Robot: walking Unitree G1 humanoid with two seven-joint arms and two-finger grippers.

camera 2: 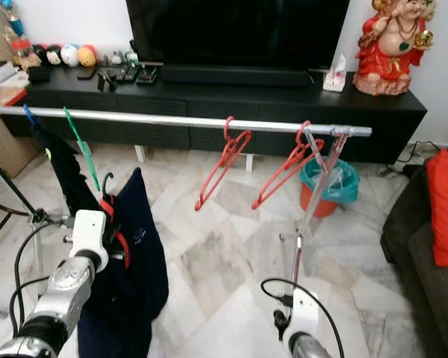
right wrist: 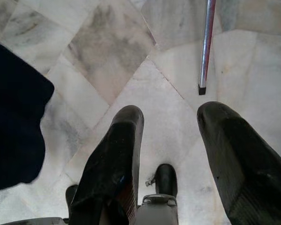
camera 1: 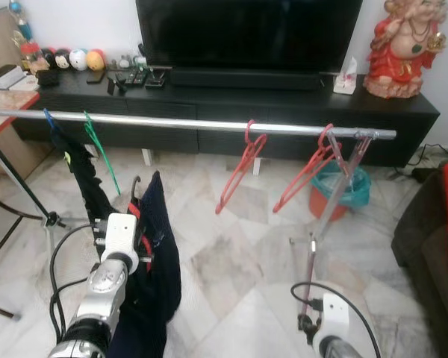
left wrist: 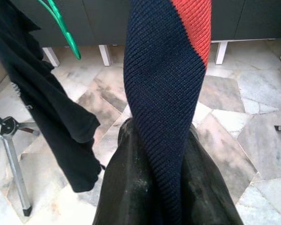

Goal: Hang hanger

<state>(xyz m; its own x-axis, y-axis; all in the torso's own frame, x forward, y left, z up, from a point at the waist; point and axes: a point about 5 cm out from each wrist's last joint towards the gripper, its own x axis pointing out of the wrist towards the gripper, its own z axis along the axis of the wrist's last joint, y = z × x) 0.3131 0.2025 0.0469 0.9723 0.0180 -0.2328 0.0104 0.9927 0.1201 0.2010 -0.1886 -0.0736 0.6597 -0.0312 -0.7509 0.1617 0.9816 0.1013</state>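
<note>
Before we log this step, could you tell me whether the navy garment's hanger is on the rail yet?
Not yet. The left gripper holds the navy garment below the rail; its black hook hangs free.

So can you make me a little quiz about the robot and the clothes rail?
1. True or false: the left tool is shut on the navy garment.
2. How many red hangers hang on the rail?
3. The right tool is: A) open over the floor, B) holding a hanger.

Key: 1 true; 2 two; 3 A.
</note>
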